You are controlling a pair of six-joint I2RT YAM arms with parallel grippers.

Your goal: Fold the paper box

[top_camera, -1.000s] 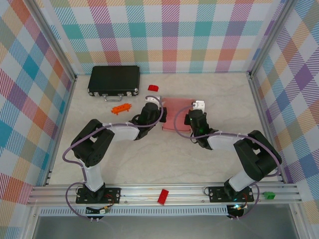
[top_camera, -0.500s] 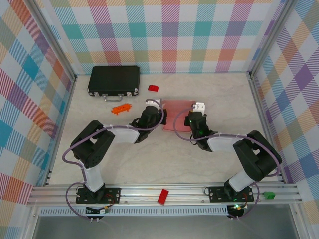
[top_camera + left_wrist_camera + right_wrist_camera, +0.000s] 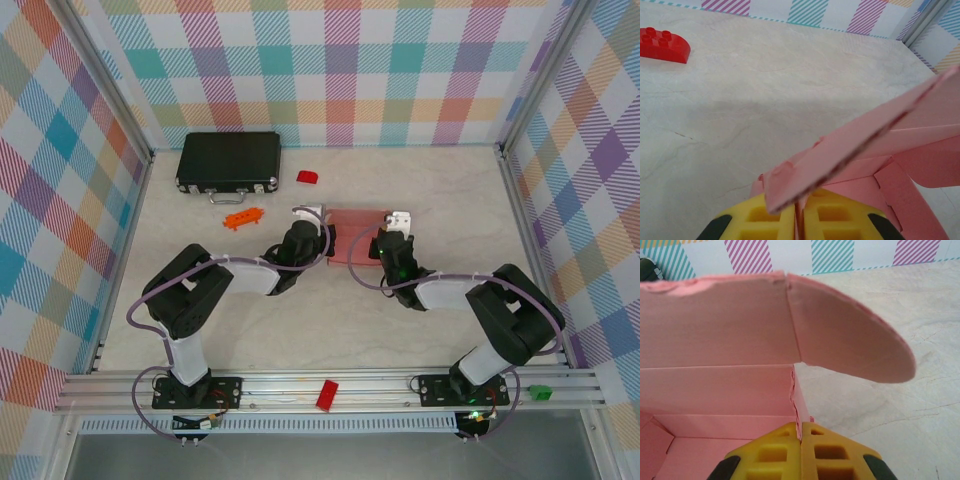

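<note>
The pale marbled table (image 3: pixel 300 320) carries everything, with bright checked walls round three sides. Near its far left corner lies a black hard case (image 3: pixel 228 160), long side along the far edge and handle toward the near edge.

The light-pink paper box (image 3: pixel 352 232) sits about midway across the table, in the far half, well apart from the case. It is partly formed. From above, its longer side seems to run left to right, roughly parallel to the far edge, though both arms cover its ends. The right wrist camera shows its open side facing up: a floor, an upright side wall and a taller back panel (image 3: pixel 715 330) that ends in a rounded tab (image 3: pixel 850 335) hanging out over the table. From the left wrist camera a long pink flap (image 3: pixel 865 135) slants up and away to the right.

The left tool (image 3: pixel 800 210) is closed on the upright side wall at the box's left end, yellow fingertips (image 3: pixel 765 220) pressed together on the card. The right tool (image 3: pixel 801 440) is clamped on the upright side wall at the right end.

A small orange piece (image 3: pixel 243 216) lies near the case's handle. A red studded block (image 3: pixel 307 177) sits close to the far edge. Another red block (image 3: pixel 327 394) rests on the metal rail at the near edge.
</note>
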